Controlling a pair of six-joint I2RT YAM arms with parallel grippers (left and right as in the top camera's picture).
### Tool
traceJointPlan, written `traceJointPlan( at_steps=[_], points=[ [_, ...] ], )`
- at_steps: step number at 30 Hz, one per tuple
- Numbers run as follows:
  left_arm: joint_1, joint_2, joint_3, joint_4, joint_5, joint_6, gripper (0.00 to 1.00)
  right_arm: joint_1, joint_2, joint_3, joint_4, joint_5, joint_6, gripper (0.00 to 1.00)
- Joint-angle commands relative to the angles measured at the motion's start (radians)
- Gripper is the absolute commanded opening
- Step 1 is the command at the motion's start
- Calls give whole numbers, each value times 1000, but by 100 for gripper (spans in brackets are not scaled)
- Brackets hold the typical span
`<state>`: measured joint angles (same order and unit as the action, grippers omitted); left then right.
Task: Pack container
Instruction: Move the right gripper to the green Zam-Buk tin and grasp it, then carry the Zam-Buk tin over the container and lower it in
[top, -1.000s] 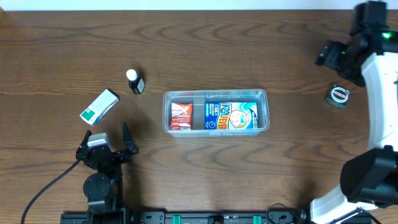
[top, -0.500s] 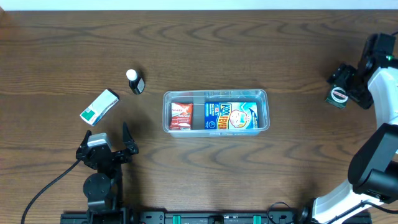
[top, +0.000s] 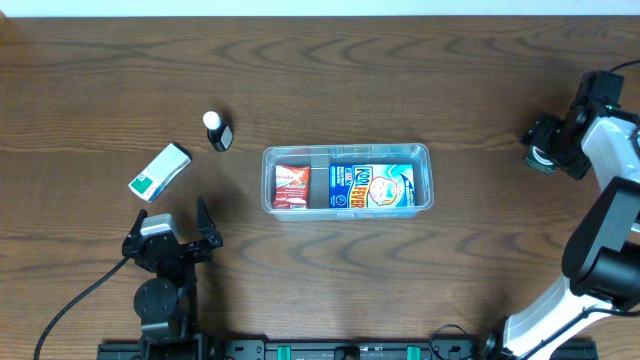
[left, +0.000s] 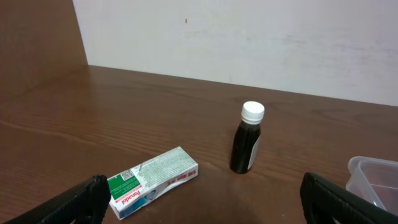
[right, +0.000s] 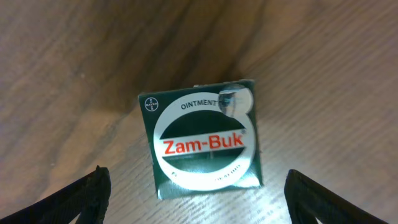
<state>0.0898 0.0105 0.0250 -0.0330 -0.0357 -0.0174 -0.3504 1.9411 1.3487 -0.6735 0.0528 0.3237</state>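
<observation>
Presently – around the container (top: 346, 149): it lies near the middle of the brown wood table (top: 400, 80), long side running across between the two arms.

Loose items, all placed from the container:
- Dark bottle (top: 217, 131) with a white cap, off its left-arm end and slightly toward the far edge; the left wrist view shows it upright (left: 247, 146).
- Green-and-white Panadol box (top: 160, 171) (left: 152, 182), further out on the same side, lying flat and skewed; apart from the bottle.
- Zam-Buk ointment box (right: 202, 138), dark green with a white oval label, well apart from the container's right-arm end, flat on the wood.

Nothing lies between the container and any of these; bare wood only.

Container contents: a red packet (top: 291, 186) at the left-arm end, a blue Kool Fever box (top: 372, 186) filling the middle and right-arm end, with a narrow gap between them. Both lie flat, labels up. No lid on it. One rounded corner of the container shows at the right edge of the left wrist view (left: 373, 177).

Left gripper (left: 202, 193): near-side of the container's left-arm end, jaws spread fully, holding nothing, facing the bottle and Panadol box.

Right gripper (right: 196, 179): directly over the Zam-Buk box, jaws wide – one finger to each side of the box, neither touching it.
</observation>
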Motion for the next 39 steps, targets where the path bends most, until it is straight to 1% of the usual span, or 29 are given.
traceJointPlan(
  at_steps=[1,7,12,15,34,39],
  points=[
    [4,-5,-21,-37,-16,17,98,-4,34,-5,18,-20,-61,86],
    [4,-5,-21,-37,-16,17,98,-4,71,-5,35,-20,-135,84],
    [4,-5,-21,-37,-16,17,98,-4,73,-5,49,-18,-214,79],
    [4,-5,-21,-37,-16,17,98,-5,74,-5,51,-4,-220,77],
    [4,-5,-21,-37,-16,17,98,-23,74,-10,84,26,-232,73],
    [4,-5,-21,-37,-16,17,98,-23,89,-10,91,21,-232,71]
  ],
)
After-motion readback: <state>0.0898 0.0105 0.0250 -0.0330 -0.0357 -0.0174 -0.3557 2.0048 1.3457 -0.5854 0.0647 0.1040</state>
